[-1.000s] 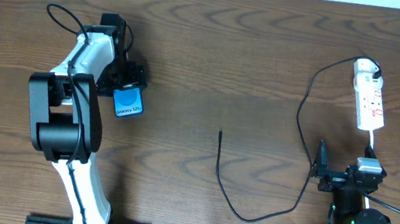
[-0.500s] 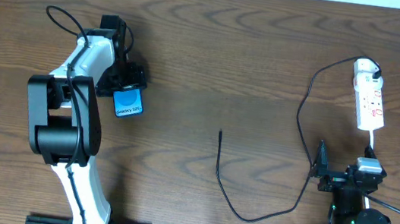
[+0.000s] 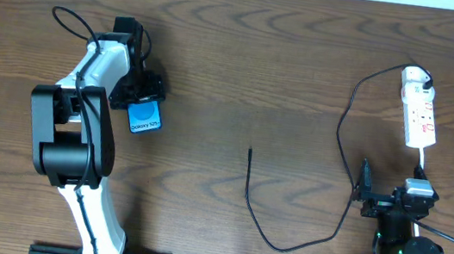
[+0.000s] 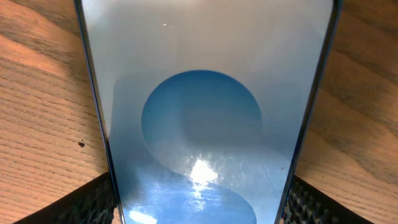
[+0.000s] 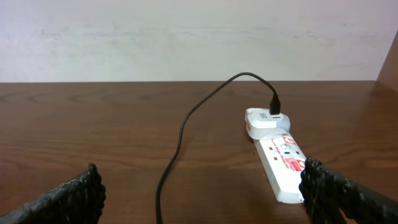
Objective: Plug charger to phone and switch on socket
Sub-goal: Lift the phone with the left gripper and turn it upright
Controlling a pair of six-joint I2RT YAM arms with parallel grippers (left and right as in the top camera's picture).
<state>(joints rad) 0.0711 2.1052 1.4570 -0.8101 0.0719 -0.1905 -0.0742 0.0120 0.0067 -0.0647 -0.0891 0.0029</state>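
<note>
Overhead: the left gripper [image 3: 144, 98] is clamped on the phone [image 3: 145, 118], left of centre on the table [image 3: 243, 68], blue screen up. In the left wrist view we see both pads [image 4: 87, 202] against the phone's long edges. The right gripper [image 5: 202, 190] is spread wide and empty, near the socket [image 3: 420, 116]. The charger [image 3: 343, 133] loops from its white plug [image 3: 415, 78] at the socket's far end. Its tip lies free mid-table.
</note>
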